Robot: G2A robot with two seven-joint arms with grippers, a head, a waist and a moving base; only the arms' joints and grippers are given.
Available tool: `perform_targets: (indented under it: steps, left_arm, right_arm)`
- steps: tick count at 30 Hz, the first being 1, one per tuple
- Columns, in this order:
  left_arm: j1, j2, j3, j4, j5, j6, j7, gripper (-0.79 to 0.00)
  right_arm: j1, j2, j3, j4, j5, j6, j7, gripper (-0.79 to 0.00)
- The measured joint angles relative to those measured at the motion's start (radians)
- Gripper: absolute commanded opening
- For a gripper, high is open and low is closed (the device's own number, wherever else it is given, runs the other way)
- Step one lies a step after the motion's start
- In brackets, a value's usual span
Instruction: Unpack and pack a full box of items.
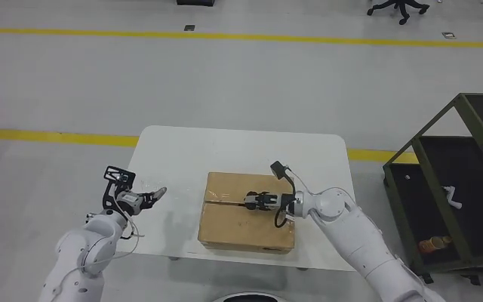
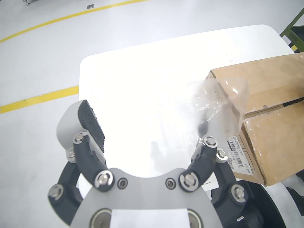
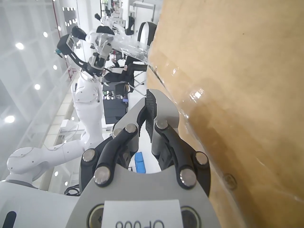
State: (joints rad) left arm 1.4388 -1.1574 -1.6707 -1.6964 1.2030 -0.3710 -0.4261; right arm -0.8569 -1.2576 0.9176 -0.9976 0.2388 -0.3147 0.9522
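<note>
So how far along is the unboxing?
Done: clear tape partly peeled off the box end. In hand: tape clings to the open left end effector; shut right end effector lies on the seam. Left: flaps closed, so unpacking and repacking.

Yellow lines [image 1: 226, 35] are crossing the pale floor [image 1: 241, 83]; a green cart [image 1: 445, 174] is standing at three o'clock, an office chair [image 1: 398, 7] at one.

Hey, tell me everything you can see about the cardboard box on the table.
The cardboard box is brown, rectangular, flaps closed, lying flat on the white table. A seam crosses its top. A white barcode label sits on one side. A loose clear tape strip runs from its end to the left gripper; the right gripper lies along the seam.
</note>
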Motion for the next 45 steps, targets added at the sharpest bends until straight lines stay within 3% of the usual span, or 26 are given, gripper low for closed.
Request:
perform_targets:
  steps: [7,15,21,27,32,37,40,45]
  left_arm:
    - [0.008,0.013,-0.034,0.002,0.026,-0.056,-0.045,0.0]
    - [0.013,0.021,-0.055,-0.011,0.068,-0.043,-0.018,0.0]
    - [0.032,0.019,0.003,-0.068,0.078,-0.078,0.08,0.0]
    - [0.04,0.021,0.087,-0.151,0.135,-0.194,0.166,0.0]
    - [0.021,0.021,0.182,-0.217,0.164,-0.289,0.221,0.0]
    - [-0.032,0.013,0.288,-0.22,0.163,-0.301,0.232,0.0]
    - [-0.044,0.012,0.308,-0.217,0.167,-0.302,0.236,0.0]
    - [-0.042,0.012,0.306,-0.217,0.167,-0.302,0.236,0.0]
  right_arm:
    - [-0.004,0.0,0.005,-0.009,-0.005,0.005,-0.007,-0.785]
    - [-0.009,0.002,0.024,-0.04,-0.001,-0.011,-0.018,-0.785]
    - [-0.005,0.026,0.095,-0.133,-0.056,-0.084,-0.012,-0.785]
    - [-0.058,0.072,0.223,-0.255,-0.176,-0.089,-0.026,-0.785]
    - [-0.171,0.104,0.35,-0.36,-0.274,-0.019,-0.174,-0.785]
    - [-0.31,0.115,0.421,-0.496,-0.379,0.095,-0.382,-0.785]
    - [-0.385,0.113,0.444,-0.551,-0.378,0.16,-0.514,-0.785]
    - [-0.387,0.113,0.445,-0.553,-0.374,0.163,-0.519,-0.785]
